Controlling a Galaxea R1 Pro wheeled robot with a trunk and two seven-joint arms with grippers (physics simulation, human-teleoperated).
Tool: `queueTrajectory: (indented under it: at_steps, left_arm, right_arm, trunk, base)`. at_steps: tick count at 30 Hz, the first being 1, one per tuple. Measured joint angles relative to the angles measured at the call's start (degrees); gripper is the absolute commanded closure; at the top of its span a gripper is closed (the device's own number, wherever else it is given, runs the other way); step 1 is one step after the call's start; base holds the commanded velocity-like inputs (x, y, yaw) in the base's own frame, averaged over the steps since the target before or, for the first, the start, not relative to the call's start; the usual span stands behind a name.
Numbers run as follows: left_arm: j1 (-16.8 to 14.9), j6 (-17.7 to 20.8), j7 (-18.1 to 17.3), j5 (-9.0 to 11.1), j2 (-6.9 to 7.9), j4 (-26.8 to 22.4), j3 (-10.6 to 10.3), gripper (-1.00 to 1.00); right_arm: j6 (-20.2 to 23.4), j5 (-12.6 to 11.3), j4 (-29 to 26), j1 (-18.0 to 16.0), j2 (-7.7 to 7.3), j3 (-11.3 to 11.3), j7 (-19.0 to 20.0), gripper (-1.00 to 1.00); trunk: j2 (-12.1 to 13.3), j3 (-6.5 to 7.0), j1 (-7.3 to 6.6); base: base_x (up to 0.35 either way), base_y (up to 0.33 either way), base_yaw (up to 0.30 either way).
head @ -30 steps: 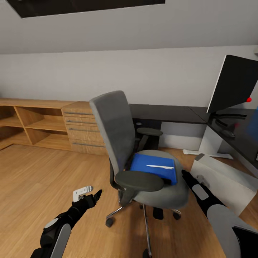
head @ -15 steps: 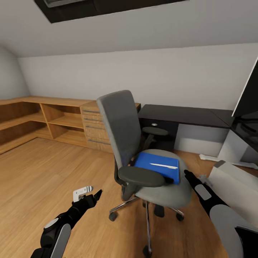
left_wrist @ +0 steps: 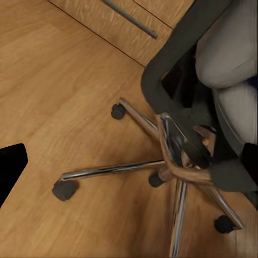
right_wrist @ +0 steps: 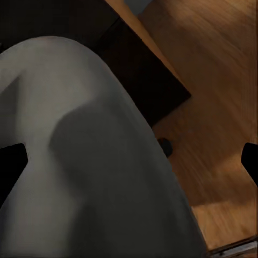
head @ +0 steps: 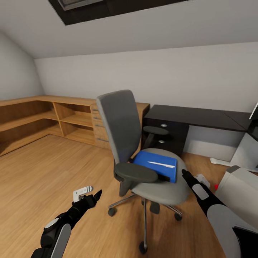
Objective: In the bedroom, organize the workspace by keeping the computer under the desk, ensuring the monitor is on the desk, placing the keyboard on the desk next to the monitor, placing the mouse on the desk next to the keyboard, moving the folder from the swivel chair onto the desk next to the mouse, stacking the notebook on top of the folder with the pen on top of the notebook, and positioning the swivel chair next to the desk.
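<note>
A: Why is the swivel chair [head: 143, 150] so far out from the dark table [head: 193, 116]?

B: It's acting as a stand. The blue folder [head: 156, 165] lies flat on its seat with the white pen [head: 161, 164] on top, waiting to be lifted over to the table behind.

A: And the hands?

B: The right hand [head: 186, 175] sits just beside the seat's edge, and both its fingertips show wide apart in the wrist view. The left hand [head: 94, 196] hangs low over the floor by the chair's base [left_wrist: 172, 166]; I can't tell its opening.
</note>
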Motion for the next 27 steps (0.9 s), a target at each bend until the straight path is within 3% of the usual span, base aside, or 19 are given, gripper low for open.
queueTrajectory:
  at_steps: [15,27]
  left_arm:
    - [0.0,0.0,0.0,0.0,0.00,0.2,0.0,-1.00]
    - [0.0,0.0,0.0,0.0,0.00,0.2,0.0,-1.00]
  right_arm:
    - [0.0,0.0,2.6,0.0,-0.11,-0.1,-0.1,-1.00]
    - [0.0,0.0,2.7,0.0,-0.07,-0.1,-0.2,-1.00]
  trunk:
    - [0.0,-0.01,0.01]
    - [0.0,-0.01,0.01]
  base:
    - [0.000,0.000,-0.244]
    - [0.000,0.000,-0.038]
